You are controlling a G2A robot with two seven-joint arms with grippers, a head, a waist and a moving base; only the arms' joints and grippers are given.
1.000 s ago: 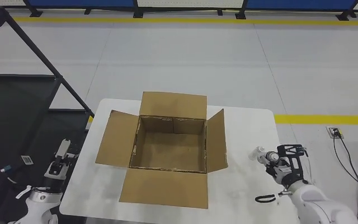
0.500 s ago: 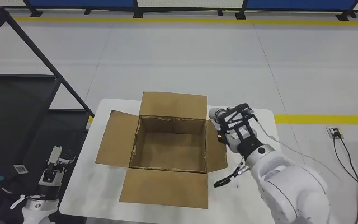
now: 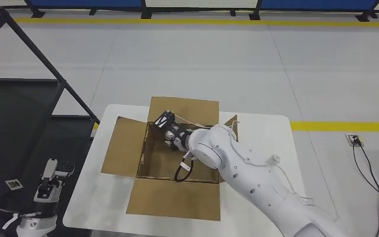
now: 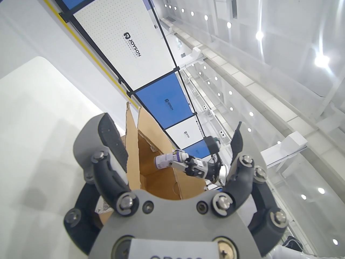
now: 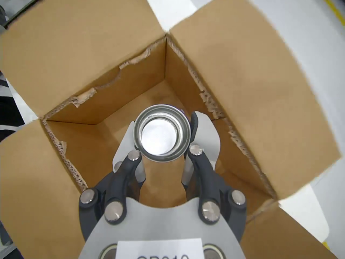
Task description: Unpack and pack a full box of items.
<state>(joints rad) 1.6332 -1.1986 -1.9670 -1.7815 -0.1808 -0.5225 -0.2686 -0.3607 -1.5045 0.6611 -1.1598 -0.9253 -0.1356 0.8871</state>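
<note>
An open cardboard box (image 3: pixel 174 200) stands mid-table with all of its flaps folded outward. My right gripper (image 3: pixel 168 128) hangs over the box's far left corner, shut on a small metal-bottomed can (image 3: pixel 163 120). In the right wrist view the can (image 5: pixel 161 136) sits between the fingers (image 5: pixel 194 125) of my right gripper (image 5: pixel 162 123), above the box's bare floor (image 5: pixel 113 125). The left wrist view shows the same can (image 4: pixel 167 160) above the box (image 4: pixel 159 181). My left gripper (image 4: pixel 172 130) is open, holds nothing and points upward. It sits off the table's near left corner (image 3: pixel 50 175).
The white table (image 3: pixel 260 178) has bare room to the right of the box. A black metal frame (image 3: pixel 35 106) stands to the left of the table. A black cable loop (image 3: pixel 182 172) hangs from the right arm into the box.
The right arm swung from the table's right edge across to the box's far left corner, carrying the can. The left arm slid slightly toward the near edge.
</note>
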